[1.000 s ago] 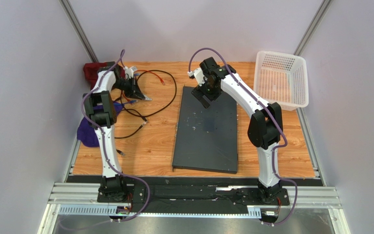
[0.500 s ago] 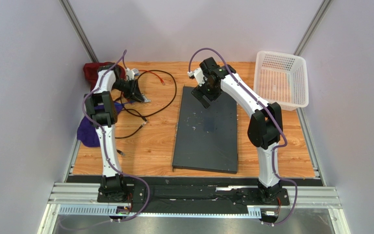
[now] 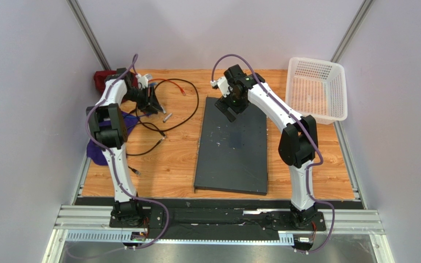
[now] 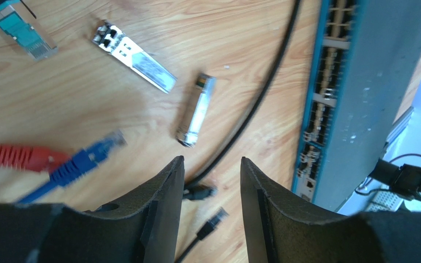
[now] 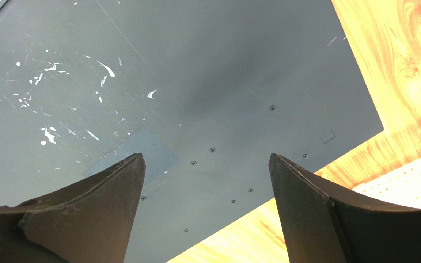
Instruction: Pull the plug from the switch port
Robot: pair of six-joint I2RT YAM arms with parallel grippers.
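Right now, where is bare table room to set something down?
Bare wood: near-left, between the purple cloth and the large dark grey metal switch; also a narrower strip right of it, nearer than the white mesh basket. Crowded: the far-left corner, tangled cables by the left gripper.

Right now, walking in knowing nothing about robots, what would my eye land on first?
Probably the switch, a big dark grey slab with whitish scuffs lying mid-table, with the right claw hanging wide open over its far end. Next, the loose cables sprawled on the wooden table at the far left, where the left claw hovers open near a red plug and a blue plug. The white mesh basket sits at the far right corner.
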